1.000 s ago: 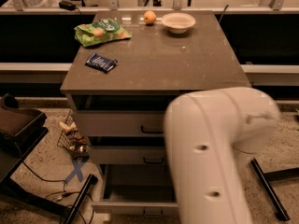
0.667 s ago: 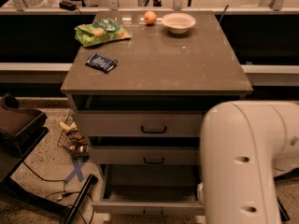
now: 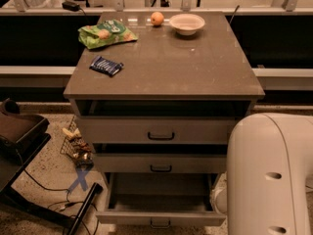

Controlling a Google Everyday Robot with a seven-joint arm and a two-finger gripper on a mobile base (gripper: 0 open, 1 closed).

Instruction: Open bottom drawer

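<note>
The bottom drawer (image 3: 161,217) stands pulled far out from the cabinet, its shallow grey tray showing and its small black handle (image 3: 160,224) at the lower edge of the view. Above it are two like drawers, the middle one (image 3: 159,163) and the top one (image 3: 156,130), each out a little. A large white arm segment (image 3: 269,175) fills the lower right, in front of the cabinet's right side. The gripper is mostly hidden behind it.
On the brown cabinet top (image 3: 195,67) lie a green snack bag (image 3: 106,32), a blue packet (image 3: 106,65), an orange (image 3: 157,18) and a white bowl (image 3: 186,23). A dark chair (image 3: 19,131) and cables sit at left, a blue tape cross (image 3: 79,179) on the floor.
The white arm has swung from the middle of the view to the right, uncovering the drawer fronts. The bottom drawer stays pulled out.
</note>
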